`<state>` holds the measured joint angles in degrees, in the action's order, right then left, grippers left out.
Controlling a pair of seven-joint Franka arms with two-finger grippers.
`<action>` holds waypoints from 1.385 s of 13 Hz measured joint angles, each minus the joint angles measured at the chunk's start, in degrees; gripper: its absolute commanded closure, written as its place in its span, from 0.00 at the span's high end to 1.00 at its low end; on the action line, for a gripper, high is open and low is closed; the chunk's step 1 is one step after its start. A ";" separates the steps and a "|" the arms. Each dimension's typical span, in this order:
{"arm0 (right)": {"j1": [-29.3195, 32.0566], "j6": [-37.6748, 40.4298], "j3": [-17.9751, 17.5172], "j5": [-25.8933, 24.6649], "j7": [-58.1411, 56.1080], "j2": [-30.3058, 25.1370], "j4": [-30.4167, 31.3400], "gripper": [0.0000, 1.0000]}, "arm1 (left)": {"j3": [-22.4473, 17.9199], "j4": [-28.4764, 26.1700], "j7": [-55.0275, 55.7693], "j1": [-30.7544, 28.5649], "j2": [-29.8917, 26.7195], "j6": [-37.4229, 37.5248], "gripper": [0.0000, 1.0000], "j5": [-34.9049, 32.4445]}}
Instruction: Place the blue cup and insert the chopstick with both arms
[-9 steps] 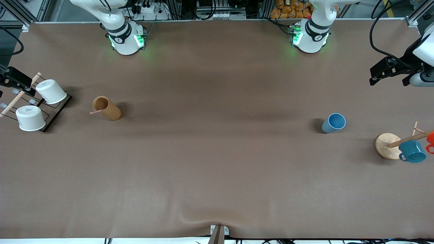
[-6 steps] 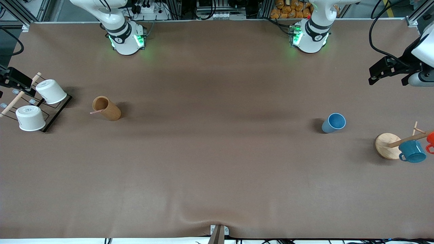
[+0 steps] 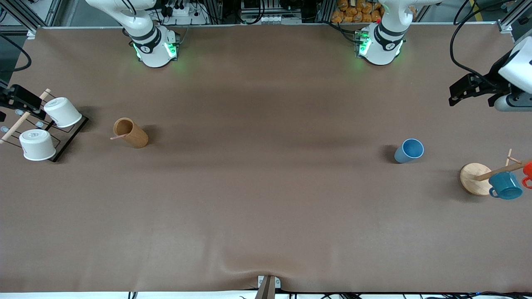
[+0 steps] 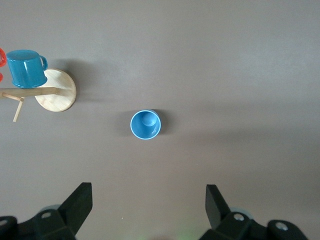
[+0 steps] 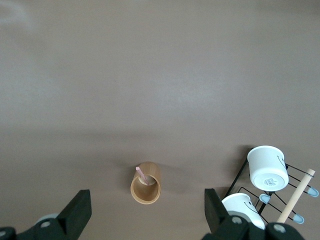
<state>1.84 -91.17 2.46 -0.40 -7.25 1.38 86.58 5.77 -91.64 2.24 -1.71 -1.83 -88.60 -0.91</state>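
Brown matte table cover [image 3: 266,199] fills the view, lab clutter and both arm bases along the top edge. Change over the last moments is small: my left gripper [image 3: 456,96], up in the air at the left arm's end of the table, has drifted a little down and toward the middle; the right gripper [image 3: 16,99] over the wire rack has barely shifted. Nothing on the table moved. I read this as the approach just starting, with no grasp made.

In the left wrist view the left gripper [image 4: 147,210] has its fingers [image 4: 80,200] spread wide with nothing between them; in the right wrist view the right gripper [image 5: 147,212] is spread and empty too.

The small light-blue handleless tumbler [image 3: 409,150] stands upright and empty on the cover, well apart from the round wooden mug stand [image 3: 474,178] carrying the teal handled mug [image 3: 505,185].

The thin pale pink chopstick [image 3: 119,136] leans inside the brown cylindrical cup [image 3: 131,132], its tip poking past the rim. That cup stands near the black wire rack [image 3: 68,139] with two white cups [image 3: 62,112] at the right arm's end.
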 measured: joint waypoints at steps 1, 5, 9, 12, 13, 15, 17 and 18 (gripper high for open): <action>0.01 0.01 0.00 0.00 0.00 0.93 0.02 1.00 | -0.14 -1.29 0.00 -0.05 0.20 -1.54 1.00 0.00; 0.02 -0.02 -0.01 -0.01 -0.03 6.53 0.14 1.00 | -0.36 -7.39 -0.05 -1.54 1.68 -8.11 1.00 0.00; 0.23 -0.15 0.04 -0.02 -0.03 12.40 0.15 1.00 | -0.44 -14.22 -0.78 -3.12 4.68 -16.94 1.00 -0.03; 1.06 2.31 0.12 0.17 0.14 15.79 0.31 1.00 | -0.43 -17.22 -0.78 -3.15 7.28 -21.79 1.00 -0.03; 1.39 3.73 0.12 0.95 1.02 16.88 0.45 1.00 | -0.43 -18.73 -0.78 -3.16 8.00 -24.12 1.00 -0.05; 1.88 6.45 0.12 4.74 5.86 19.50 0.45 0.90 | -0.43 -23.00 -0.78 -3.17 9.18 -29.85 1.00 -0.06; 1.81 7.49 -0.23 5.97 8.99 21.44 0.31 0.79 | -0.44 -27.43 -0.78 -3.22 9.81 -34.95 1.00 -0.07; 1.80 8.11 -0.40 6.07 9.50 22.32 0.25 0.68 | -0.44 -29.21 -0.78 -3.28 10.04 -36.72 1.00 -0.10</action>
<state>3.63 -83.06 2.07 5.68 2.26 23.70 86.83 5.33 -120.85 1.46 -4.99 8.21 -125.33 -1.01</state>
